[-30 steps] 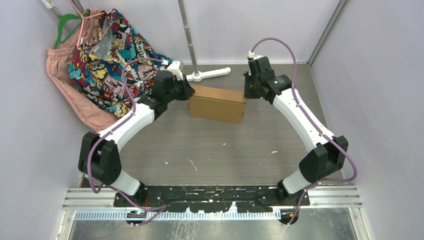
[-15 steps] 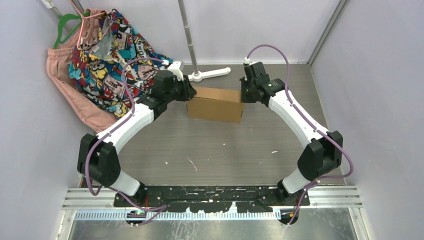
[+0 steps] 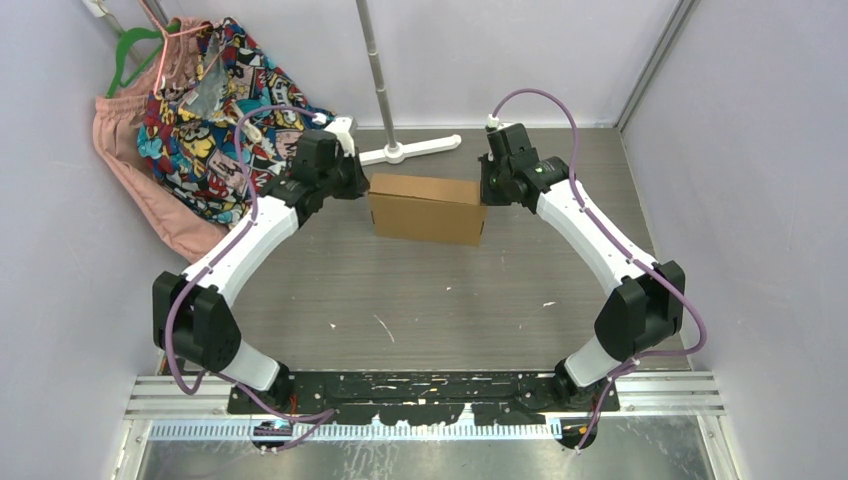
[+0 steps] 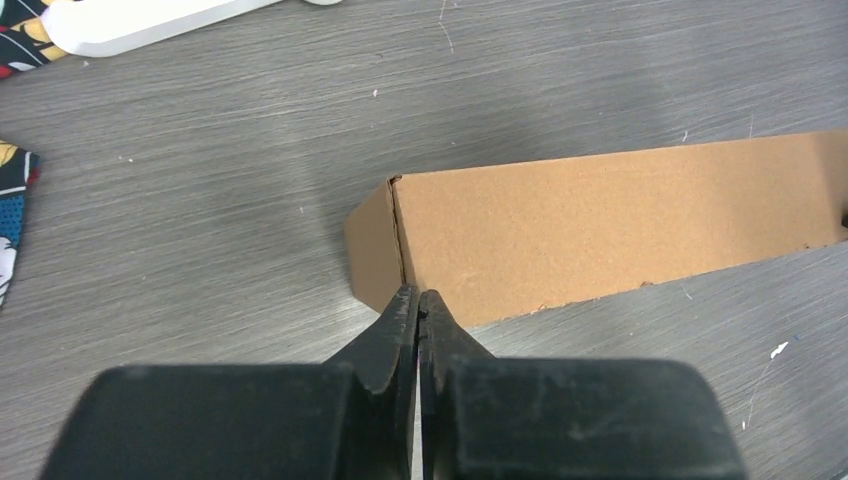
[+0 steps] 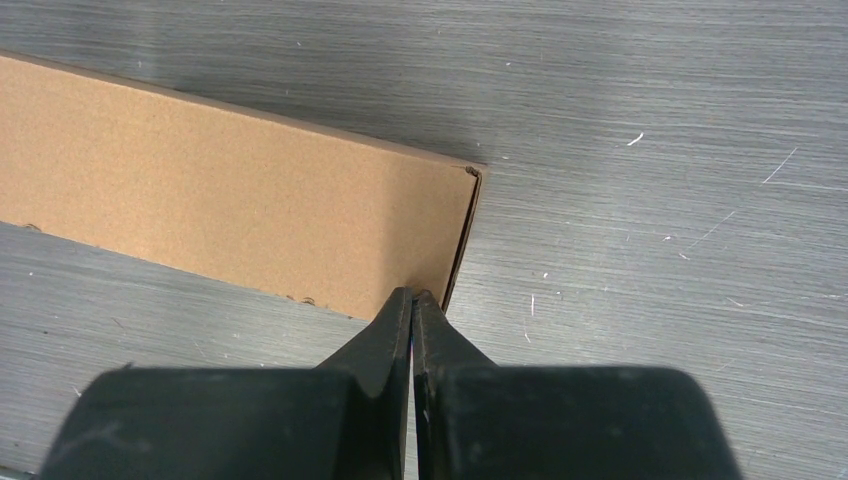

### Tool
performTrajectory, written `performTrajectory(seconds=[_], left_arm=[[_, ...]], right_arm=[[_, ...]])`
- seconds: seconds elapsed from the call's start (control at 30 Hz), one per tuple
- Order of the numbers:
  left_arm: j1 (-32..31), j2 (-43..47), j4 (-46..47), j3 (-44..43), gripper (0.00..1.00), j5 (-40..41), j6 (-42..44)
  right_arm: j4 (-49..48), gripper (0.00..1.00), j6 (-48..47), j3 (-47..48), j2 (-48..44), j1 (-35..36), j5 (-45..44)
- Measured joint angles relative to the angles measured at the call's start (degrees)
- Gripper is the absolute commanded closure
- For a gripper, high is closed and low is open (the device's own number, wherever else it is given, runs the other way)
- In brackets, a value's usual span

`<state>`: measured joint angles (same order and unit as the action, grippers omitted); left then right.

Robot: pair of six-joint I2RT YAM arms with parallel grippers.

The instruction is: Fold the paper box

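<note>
Paper box lies folded shut on the table, far middle, between the two grippers. From above I only see both arms reaching in with elbows bowed outward and wrists at the box's ends. The wrist views show more. The left gripper is clenched on nothing, tips at the left end corner where a flap edge shows. The right gripper is likewise pressed shut and empty at the right end corner. Patterned clothes heaped far left show fully only overhead.
</note>
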<state>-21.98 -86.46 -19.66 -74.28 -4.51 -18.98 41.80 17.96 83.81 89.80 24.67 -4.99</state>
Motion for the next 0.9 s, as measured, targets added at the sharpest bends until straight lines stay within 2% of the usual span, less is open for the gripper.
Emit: performTrajectory(seconds=[0.5,0.9], left_arm=[[0.2,-0.2,-4.2,-5.7,1.0,0.4,1.5],[0.2,-1.7,-2.4,-3.5,1.0,-2.1,1.4]], right_arm=[[-0.5,0.93,0.0,-0.1,0.1,0.0,0.2],[-1.1,0.93,0.0,-0.4,0.1,0.0,0.2]])
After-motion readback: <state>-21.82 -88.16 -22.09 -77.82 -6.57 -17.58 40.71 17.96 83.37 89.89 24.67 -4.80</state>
